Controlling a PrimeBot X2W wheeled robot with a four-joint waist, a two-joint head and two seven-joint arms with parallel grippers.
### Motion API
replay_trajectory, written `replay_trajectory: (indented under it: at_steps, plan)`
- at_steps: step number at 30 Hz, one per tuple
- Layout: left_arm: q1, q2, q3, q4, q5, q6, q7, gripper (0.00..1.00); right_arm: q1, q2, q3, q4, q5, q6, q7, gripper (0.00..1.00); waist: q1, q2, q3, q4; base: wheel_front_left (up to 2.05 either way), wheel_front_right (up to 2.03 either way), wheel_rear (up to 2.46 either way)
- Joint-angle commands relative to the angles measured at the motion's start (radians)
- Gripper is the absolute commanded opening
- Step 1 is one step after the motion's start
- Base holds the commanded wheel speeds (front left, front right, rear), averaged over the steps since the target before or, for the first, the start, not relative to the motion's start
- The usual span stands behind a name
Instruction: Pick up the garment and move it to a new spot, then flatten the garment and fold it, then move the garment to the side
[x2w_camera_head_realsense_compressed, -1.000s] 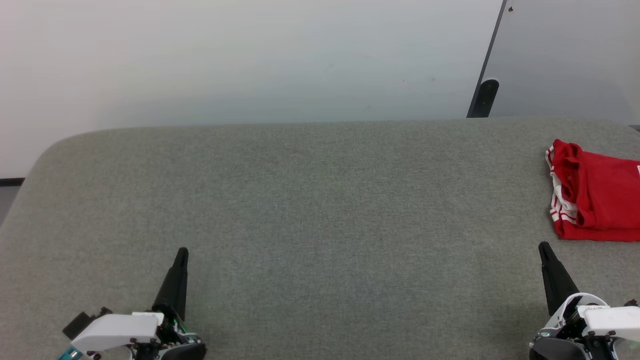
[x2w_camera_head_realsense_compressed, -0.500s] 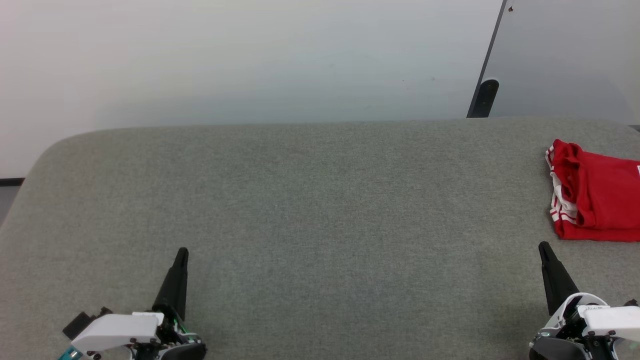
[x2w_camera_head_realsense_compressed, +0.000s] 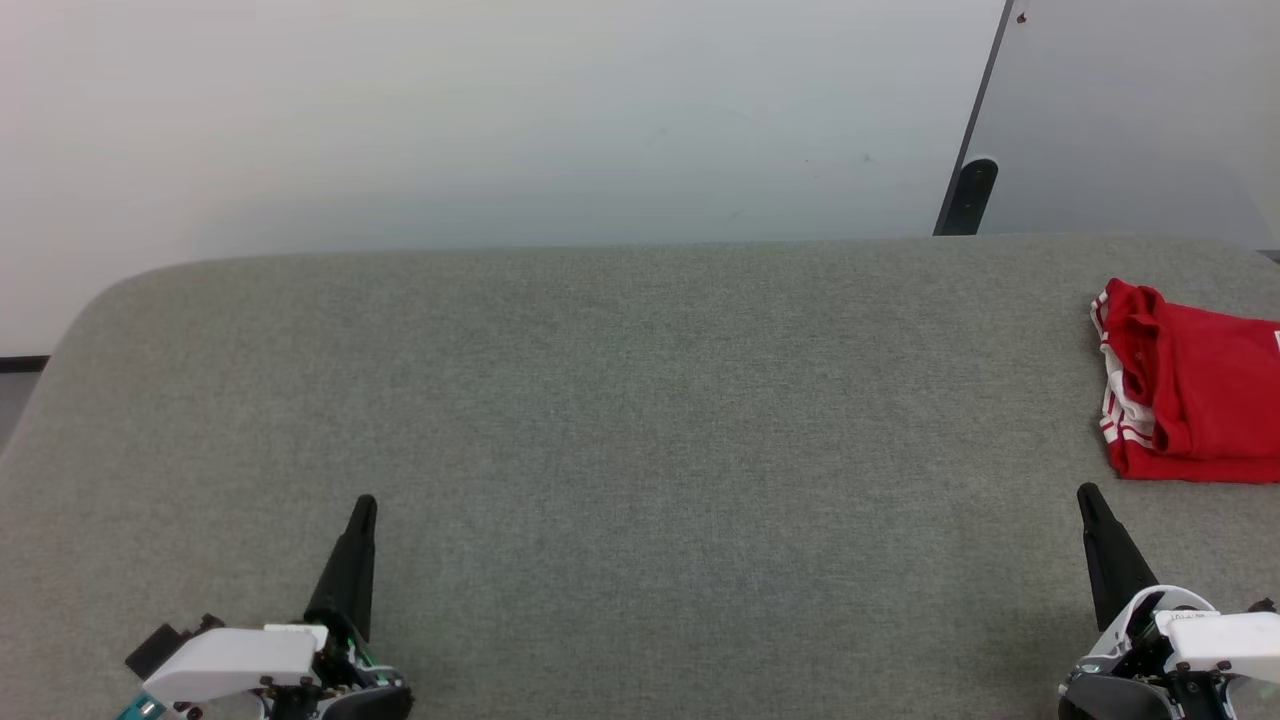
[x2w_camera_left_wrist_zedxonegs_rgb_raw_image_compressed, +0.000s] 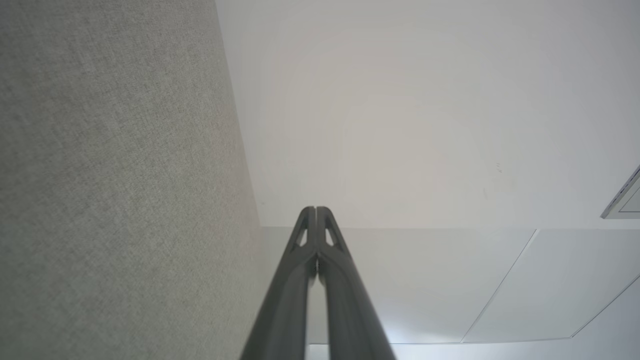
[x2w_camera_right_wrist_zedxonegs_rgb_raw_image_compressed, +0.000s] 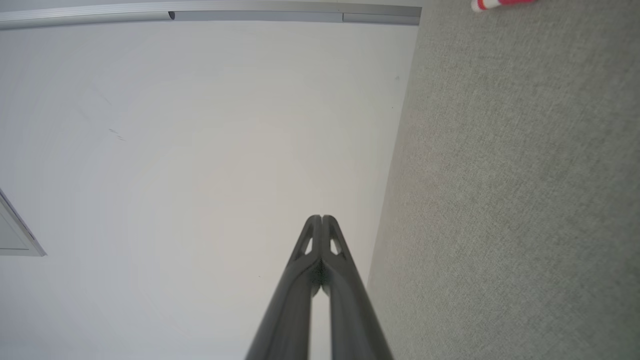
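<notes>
Surface: a grey cloth-covered table (x2w_camera_head_realsense_compressed: 640, 400) with a rounded far-left corner; a pale wall (x2w_camera_head_realsense_compressed: 500, 120) rises behind its far edge.
Garment: the red garment (x2w_camera_head_realsense_compressed: 1190, 400) with white-striped trim lies folded on the table's right side, toward the far edge, partly cut off by the head view's border.
Left gripper: the left gripper (x2w_camera_head_realsense_compressed: 365, 503) is over the table's near left part, fingers pressed together, holding nothing.
Right gripper: the right gripper (x2w_camera_head_realsense_compressed: 1085, 492) is over the table's near right part, close to the garment but apart from it, fingers pressed together, empty.
</notes>
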Motion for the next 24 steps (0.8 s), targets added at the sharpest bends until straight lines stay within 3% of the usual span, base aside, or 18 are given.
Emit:
replay_trajectory:
  at_steps: [1, 24]
  plan:
    - [-0.008, -0.001, 0.002, 0.001, -0.003, -0.004, 0.003, 0.00, -0.003, 0.002, 0.000, -0.003, 0.004, -0.001, 0.001, 0.00, 0.0000, 0.0000, 0.000, 0.000, 0.00, 0.00, 0.00]
    - [-0.008, -0.001, 0.002, 0.001, -0.003, -0.004, 0.003, 0.00, -0.003, 0.002, 0.000, -0.003, 0.004, -0.001, 0.001, 0.00, 0.0000, 0.0000, 0.000, 0.000, 0.00, 0.00, 0.00]
